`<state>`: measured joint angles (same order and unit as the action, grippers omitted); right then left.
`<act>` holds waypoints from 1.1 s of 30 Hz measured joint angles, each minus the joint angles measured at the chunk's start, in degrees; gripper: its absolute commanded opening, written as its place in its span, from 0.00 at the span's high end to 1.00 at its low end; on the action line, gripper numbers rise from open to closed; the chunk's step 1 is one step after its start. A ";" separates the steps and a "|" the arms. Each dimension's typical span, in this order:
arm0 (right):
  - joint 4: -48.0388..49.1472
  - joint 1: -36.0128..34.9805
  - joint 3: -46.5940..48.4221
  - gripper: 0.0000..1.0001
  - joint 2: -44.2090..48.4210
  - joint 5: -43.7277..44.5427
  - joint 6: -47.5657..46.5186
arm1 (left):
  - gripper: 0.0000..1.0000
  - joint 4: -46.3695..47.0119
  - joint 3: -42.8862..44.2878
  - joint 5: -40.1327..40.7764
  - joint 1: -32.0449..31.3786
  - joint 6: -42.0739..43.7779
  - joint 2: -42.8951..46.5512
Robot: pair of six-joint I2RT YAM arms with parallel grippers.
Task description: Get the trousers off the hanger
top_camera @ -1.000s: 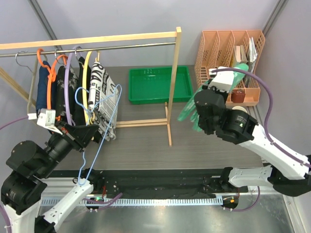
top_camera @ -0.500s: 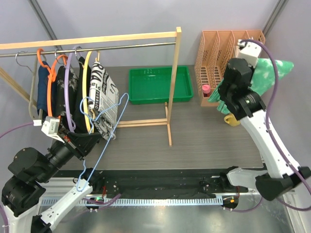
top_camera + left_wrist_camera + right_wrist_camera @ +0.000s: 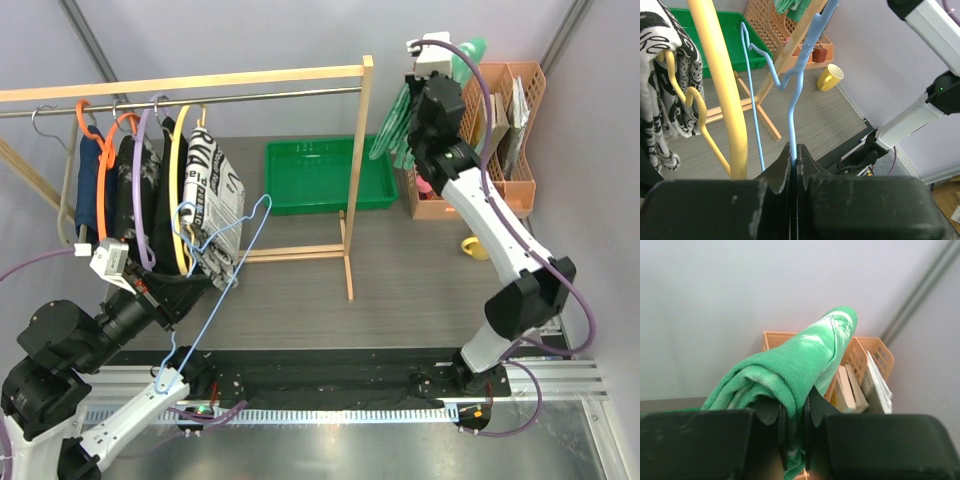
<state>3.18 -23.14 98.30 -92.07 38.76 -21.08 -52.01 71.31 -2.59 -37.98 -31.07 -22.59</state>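
Progress: trousers point(image 3: 805, 360) hang well apart from the hanger point(image 3: 232, 238), whose wire carries no cloth. Removal looks done, and only setting the garment down seems left.
Right gripper point(image 3: 792, 432): clenched on a fold of the trousers, raised high at the back, above the right end of the green tray point(image 3: 310, 207).
Left gripper point(image 3: 794, 152): pinching the hanger's thin blue wire.
Edges: rack post point(image 3: 360, 150) and orange organiser point(image 3: 520, 140) closely flank the raised cloth; yellow hanger point(image 3: 725, 100) sits just beside the blue wire.
Open room: bare tabletop point(image 3: 420, 290) right of the post, near the yellow mug point(image 3: 474, 246).
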 measured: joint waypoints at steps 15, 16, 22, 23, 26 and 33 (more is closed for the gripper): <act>6.80 1.11 4.90 0.99 -20.52 -18.05 1.62 | 1.00 0.07 -0.57 1.55 -0.04 -0.37 -4.31; 6.82 1.22 4.81 0.99 -20.96 -18.88 1.84 | 1.00 0.13 -0.61 1.57 -0.04 -0.42 -4.31; 8.72 2.43 4.37 0.99 -22.53 -26.08 3.56 | 1.00 0.57 -1.03 2.60 -0.04 -0.55 -4.31; 8.94 2.64 4.15 0.99 -22.60 -27.39 4.11 | 1.00 0.72 -1.25 2.82 -0.04 -0.63 -4.33; 10.23 3.23 2.71 0.99 -22.69 -31.30 5.92 | 1.00 0.76 -1.42 3.06 -0.07 -1.03 -4.52; 11.23 3.96 -0.11 0.99 -22.03 -33.48 8.44 | 1.00 0.76 -1.42 3.13 -0.07 -1.46 -4.55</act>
<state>14.41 -19.18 98.19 -114.10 5.28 -12.64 -51.24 69.89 0.54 -38.04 -32.53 -27.14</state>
